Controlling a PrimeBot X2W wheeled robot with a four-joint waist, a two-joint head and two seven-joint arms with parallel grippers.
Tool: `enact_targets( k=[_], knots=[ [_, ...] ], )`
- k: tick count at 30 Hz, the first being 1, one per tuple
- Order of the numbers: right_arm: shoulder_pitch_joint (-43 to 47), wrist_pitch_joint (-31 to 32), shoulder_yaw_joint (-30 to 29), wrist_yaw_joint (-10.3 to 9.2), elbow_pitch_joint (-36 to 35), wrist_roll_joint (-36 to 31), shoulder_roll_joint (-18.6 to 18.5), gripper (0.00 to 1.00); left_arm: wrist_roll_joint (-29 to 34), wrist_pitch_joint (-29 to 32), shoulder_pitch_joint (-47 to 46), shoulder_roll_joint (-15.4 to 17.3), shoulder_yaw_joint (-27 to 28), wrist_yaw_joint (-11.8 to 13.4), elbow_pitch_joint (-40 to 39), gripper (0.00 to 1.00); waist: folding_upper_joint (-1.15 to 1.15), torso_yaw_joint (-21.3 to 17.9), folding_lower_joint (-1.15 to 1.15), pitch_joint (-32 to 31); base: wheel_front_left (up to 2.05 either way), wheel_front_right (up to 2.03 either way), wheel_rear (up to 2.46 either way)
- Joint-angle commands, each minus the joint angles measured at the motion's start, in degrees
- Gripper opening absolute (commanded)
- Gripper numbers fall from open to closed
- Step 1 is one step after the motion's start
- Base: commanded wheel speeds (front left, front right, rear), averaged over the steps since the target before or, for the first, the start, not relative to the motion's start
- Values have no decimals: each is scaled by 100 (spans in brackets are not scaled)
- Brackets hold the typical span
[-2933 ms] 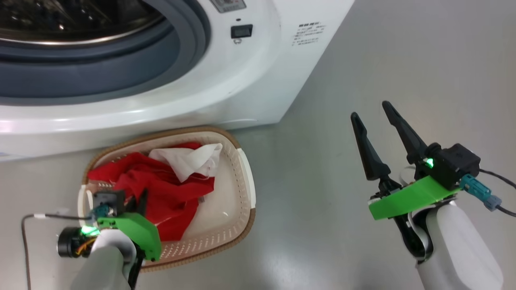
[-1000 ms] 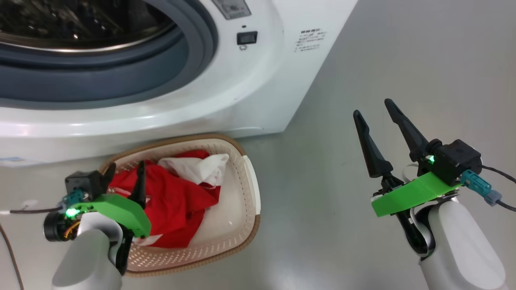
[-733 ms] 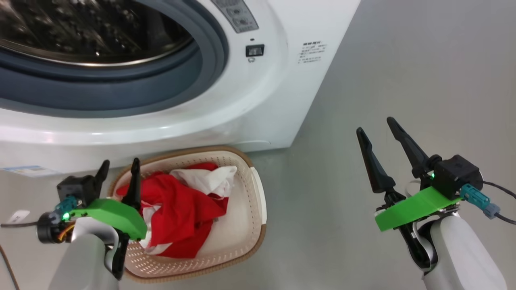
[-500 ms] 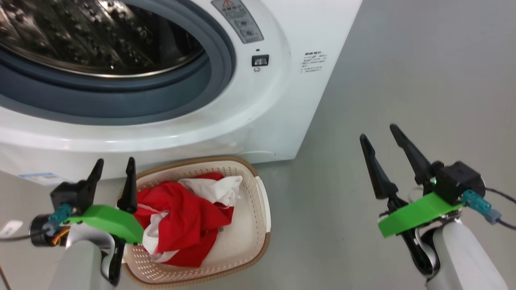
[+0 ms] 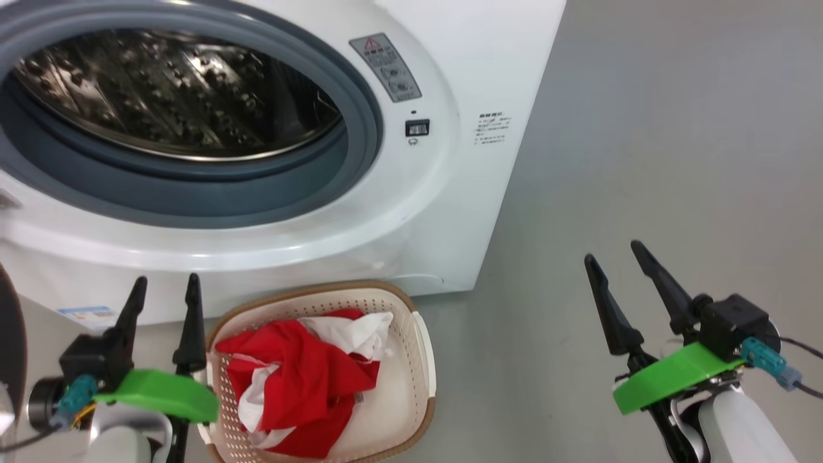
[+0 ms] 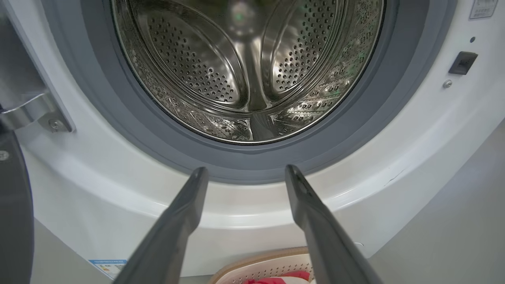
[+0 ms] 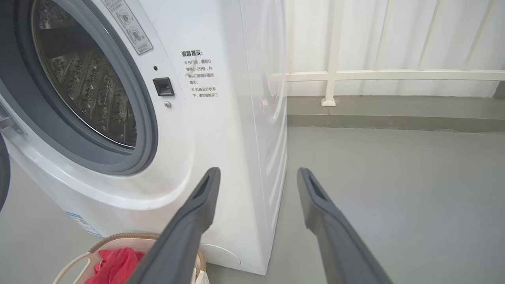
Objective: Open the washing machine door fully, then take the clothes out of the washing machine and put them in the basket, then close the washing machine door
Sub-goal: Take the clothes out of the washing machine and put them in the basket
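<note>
Spotter: Grippers first. L gripper point(image 5: 166, 283) low at L in head view, just beside basket point(image 5: 395, 411) L rim, fingers spread wide, empty. R gripper point(image 5: 612, 252) well off to R above grey floor point(image 5: 643, 128), fingers also apart, holding nil.

Logger: And the clothes point(image 5: 302, 379)?

Spotter: In basket. Red heap w/ white fabric on top, bunched toward its L side; R part of basket bottom bare. Basket sits on floor, tight against foot of washing machine point(image 5: 411, 218), below the opening.

Logger: And the washing machine door point(image 6: 14, 221)?

Spotter: Swung out to far L. Dark strip of its rim at edge of L wrist view, metal hinge point(image 6: 35, 114) above it on machine front. In head view the rim is near L arm, on its outer side.

Logger: What's btwn L gripper and opening?

Spotter: Open air. L fingers point at white front just under grey rubber ring point(image 5: 193, 193); steel drum point(image 6: 244, 67) beyond, perforated, shiny, ribs visible. Basket's brown rim peeks in under the fingers.

Logger: Other stuff around?

Spotter: R of opening: warning label point(image 5: 386, 67), small black latch slot point(image 5: 417, 127), block of printed txt point(image 5: 494, 128). Low on front, L side: blue-white sticker point(image 5: 87, 316). R wrist view: white railing point(image 7: 335, 75) and low kerb point(image 7: 394, 118) past machine's R flank. Teal plug point(image 5: 762, 357) w/ cable at R wrist. R fingers point past machine's R corner; machine's side stands to their L.
</note>
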Motion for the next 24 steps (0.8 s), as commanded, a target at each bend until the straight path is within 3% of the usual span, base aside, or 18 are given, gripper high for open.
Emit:
enact_targets(
  k=[1,24],
  knots=[
    [91,-68,96,9,-120,112,-54,100,65,-53,131,113,242,-16,-263,100,0,16,0,-157,0,0,0],
    [654,-68,-59,9,-172,167,-143,100,194,-53,1513,-73,646,-16,-1603,100,0,88,0,-741,0,0,0]
  ],
)
